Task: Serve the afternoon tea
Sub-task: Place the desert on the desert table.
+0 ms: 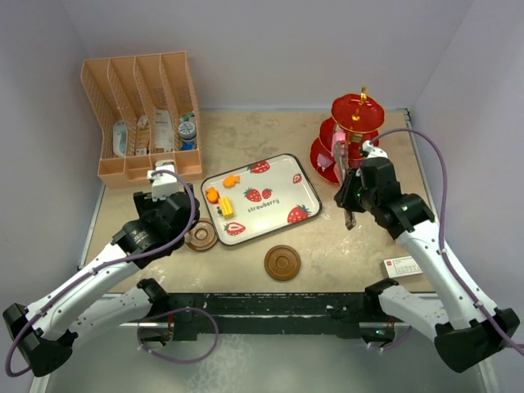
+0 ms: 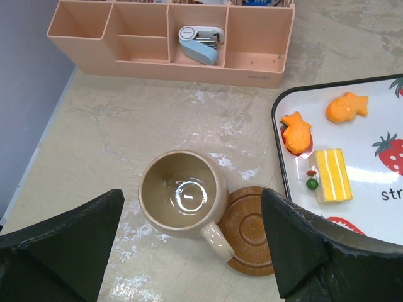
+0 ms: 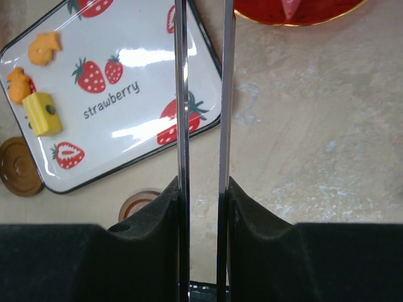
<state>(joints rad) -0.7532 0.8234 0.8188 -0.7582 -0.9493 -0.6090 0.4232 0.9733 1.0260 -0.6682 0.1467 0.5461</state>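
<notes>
A tan mug point(image 2: 182, 196) stands upright on the table, its handle touching a brown saucer point(image 2: 252, 229). My left gripper point(image 2: 192, 251) hangs open above them, holding nothing; in the top view the arm hides the mug. A second saucer point(image 1: 282, 263) lies near the front edge. The strawberry tray point(image 1: 278, 168) holds two orange fish cakes point(image 1: 231, 180) and a yellow cake point(image 1: 225, 208). My right gripper point(image 3: 203, 189) is shut on metal tongs point(image 3: 182, 94), between the tray and the red tiered stand point(image 1: 352, 123). Something pink point(image 1: 337, 154) sits on the stand's lower tier.
A peach divided rack point(image 1: 143, 115) with a stapler and other small items stands at the back left, close behind the mug. A small white box point(image 1: 401, 266) lies near the right front edge. Walls close the table on three sides.
</notes>
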